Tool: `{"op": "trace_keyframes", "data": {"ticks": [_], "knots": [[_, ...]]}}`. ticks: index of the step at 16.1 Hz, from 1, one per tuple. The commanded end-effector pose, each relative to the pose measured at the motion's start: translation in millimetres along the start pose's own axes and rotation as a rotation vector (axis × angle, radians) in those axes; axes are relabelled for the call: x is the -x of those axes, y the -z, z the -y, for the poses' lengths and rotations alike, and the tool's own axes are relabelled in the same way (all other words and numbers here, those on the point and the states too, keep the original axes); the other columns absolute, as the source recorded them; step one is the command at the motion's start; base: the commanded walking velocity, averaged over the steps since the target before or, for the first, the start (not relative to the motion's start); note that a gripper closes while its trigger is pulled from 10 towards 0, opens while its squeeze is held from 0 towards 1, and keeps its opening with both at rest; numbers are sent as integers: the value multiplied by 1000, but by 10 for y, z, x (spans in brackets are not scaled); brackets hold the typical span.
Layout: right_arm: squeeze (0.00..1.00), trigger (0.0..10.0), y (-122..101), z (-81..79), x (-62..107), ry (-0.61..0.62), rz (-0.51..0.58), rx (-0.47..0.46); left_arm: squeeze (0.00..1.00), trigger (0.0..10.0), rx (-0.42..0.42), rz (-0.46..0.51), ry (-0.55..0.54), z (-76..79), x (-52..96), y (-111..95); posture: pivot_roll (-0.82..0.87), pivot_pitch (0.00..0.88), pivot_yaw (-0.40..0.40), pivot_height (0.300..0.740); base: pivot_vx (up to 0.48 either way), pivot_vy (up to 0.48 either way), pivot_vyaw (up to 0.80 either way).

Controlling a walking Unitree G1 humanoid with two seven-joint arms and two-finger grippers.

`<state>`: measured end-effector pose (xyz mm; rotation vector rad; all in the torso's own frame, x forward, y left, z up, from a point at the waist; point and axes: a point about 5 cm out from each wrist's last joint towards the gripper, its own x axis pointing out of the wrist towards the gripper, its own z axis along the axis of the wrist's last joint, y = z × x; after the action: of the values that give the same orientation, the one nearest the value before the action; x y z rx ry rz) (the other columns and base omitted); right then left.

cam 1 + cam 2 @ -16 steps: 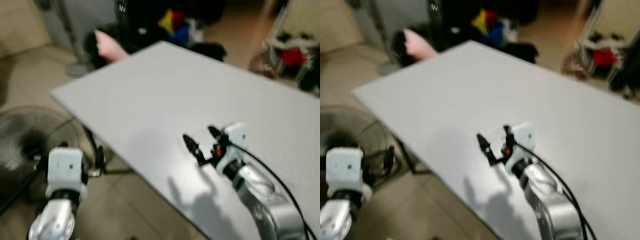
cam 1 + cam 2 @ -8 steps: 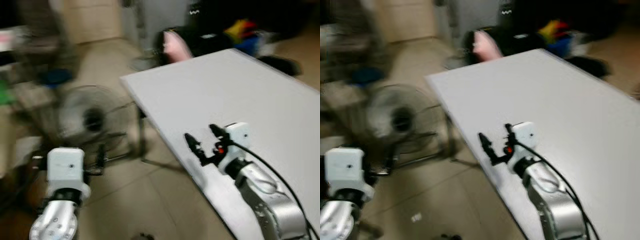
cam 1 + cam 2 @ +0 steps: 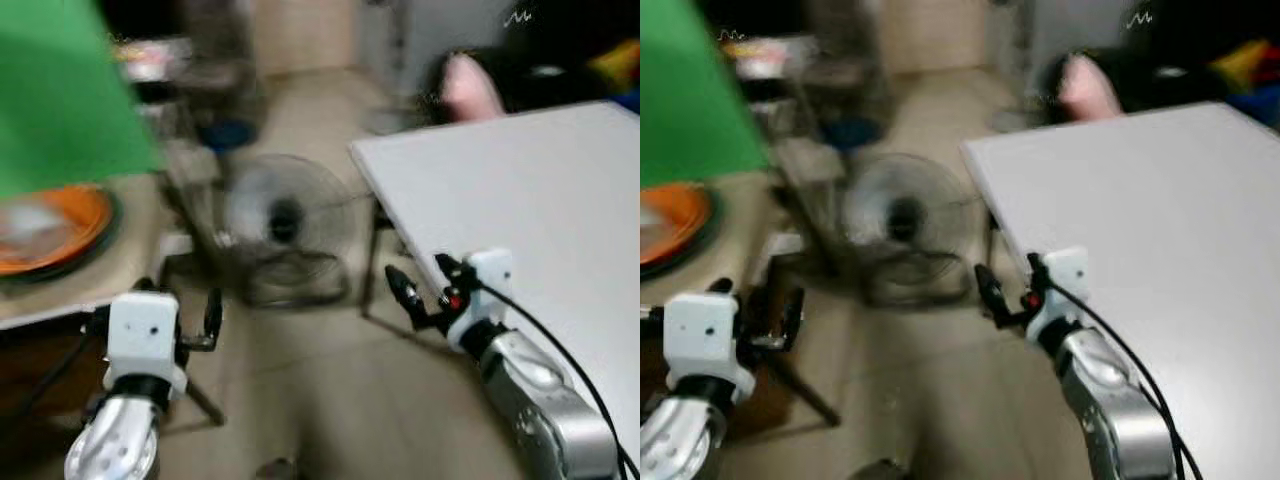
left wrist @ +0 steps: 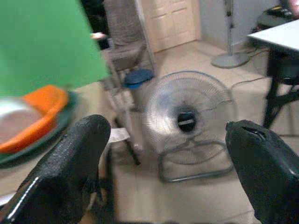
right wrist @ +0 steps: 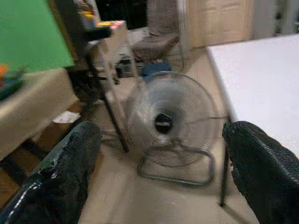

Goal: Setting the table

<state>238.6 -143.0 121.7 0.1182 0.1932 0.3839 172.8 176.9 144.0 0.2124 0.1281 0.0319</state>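
My right hand (image 3: 418,287) hangs in front of me with its two black fingers spread apart and nothing between them. It is just off the left edge of the white tabletop (image 3: 540,190), over the floor. My left hand (image 3: 180,318) is low, further from the white tabletop and close to the beige tabletop (image 3: 110,265); its fingers are spread wide too and hold nothing. Between the two hands, on the tiled floor beside the white tabletop's leg, stands a floor fan (image 3: 283,222). On the beige tabletop, well away from the white one, lies an orange plate (image 3: 50,226) on a darker dish, in front of an upright green screen (image 3: 55,90); everything is blurred. Judging by this, the setting has barely begun: the white tabletop carries nothing I can see, and the orange plate is not yet picked up.
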Motion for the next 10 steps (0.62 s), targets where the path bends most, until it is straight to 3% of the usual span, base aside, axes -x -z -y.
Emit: {"op": "trace_keyframes", "data": {"ticks": [1,5,8,9,10], "knots": [[1000,10000,-61,-73,-7,-28,36,-6,0,10000,-26,11,1,-39,-11,-25,-21,0,51,740,0,281,800],[1000,10000,-80,-64,6,11,60,-24,0,10000,-53,30,51,-42,-87,-55,-39,0,80,740,0,283,800],[1000,10000,-131,109,19,190,94,4,0,10000,-62,55,101,-61,-196,-89,-75,0,117,740,0,280,0],[133,10000,-153,154,20,221,101,50,0,10000,-63,63,121,-63,-231,-98,-82,0,124,740,0,281,0],[0,10000,-191,195,25,250,121,72,0,10000,-55,77,138,-61,-258,-114,-91,0,131,740,0,281,0]]}}
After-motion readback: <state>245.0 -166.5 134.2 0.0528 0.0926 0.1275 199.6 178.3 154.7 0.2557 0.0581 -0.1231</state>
